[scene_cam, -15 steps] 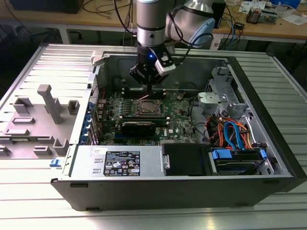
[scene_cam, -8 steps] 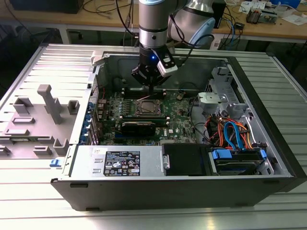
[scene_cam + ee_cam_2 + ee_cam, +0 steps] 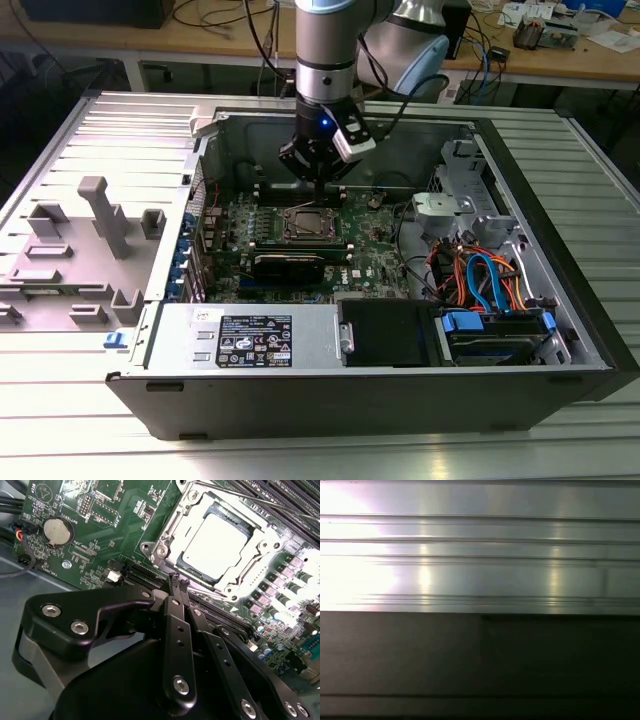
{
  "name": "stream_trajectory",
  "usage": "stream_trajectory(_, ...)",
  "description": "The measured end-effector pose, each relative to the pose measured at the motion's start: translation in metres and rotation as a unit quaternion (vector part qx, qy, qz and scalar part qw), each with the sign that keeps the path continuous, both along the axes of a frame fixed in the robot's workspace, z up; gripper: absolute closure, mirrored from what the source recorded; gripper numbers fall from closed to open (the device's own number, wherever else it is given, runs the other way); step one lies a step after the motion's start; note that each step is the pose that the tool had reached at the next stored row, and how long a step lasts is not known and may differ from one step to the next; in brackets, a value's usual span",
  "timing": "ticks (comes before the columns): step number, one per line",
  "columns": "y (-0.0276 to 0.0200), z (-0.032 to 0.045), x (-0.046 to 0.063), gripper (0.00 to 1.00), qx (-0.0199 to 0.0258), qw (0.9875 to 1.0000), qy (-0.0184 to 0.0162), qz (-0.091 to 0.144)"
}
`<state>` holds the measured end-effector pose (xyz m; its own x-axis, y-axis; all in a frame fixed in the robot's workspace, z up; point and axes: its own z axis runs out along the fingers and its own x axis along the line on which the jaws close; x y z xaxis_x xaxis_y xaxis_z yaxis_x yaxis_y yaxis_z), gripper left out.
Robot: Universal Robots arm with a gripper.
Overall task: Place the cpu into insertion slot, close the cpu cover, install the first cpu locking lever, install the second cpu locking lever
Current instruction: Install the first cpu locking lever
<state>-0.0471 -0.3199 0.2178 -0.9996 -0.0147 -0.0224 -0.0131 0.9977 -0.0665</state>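
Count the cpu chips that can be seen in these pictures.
1. The cpu sits in the insertion slot on the green board, just past the gripper in the second wrist view. Another could be hidden elsewhere in the case.

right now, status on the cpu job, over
gripper shut, empty, hovering just off the cpu cover. cpu seated, cover down around it. locking lever's free end between gripper and cover.
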Motion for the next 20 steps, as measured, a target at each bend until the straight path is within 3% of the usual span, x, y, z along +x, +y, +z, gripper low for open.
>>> stream_trajectory(4,0.0002,0.0021,0.000,0.89,0.0006,1.0000,-0.0004,0.000)
stream_trajectory(8,0.0008,0.0157,0.001,0.89,0.0014,1.0000,-0.0011,0.000)
stream_trajectory(15,-0.0074,0.0158,0.001,0.89,0.0014,1.0000,-0.0010,0.000)
stream_trajectory(20,-0.0084,0.0146,0.001,0.89,0.0014,1.0000,-0.0010,0.000)
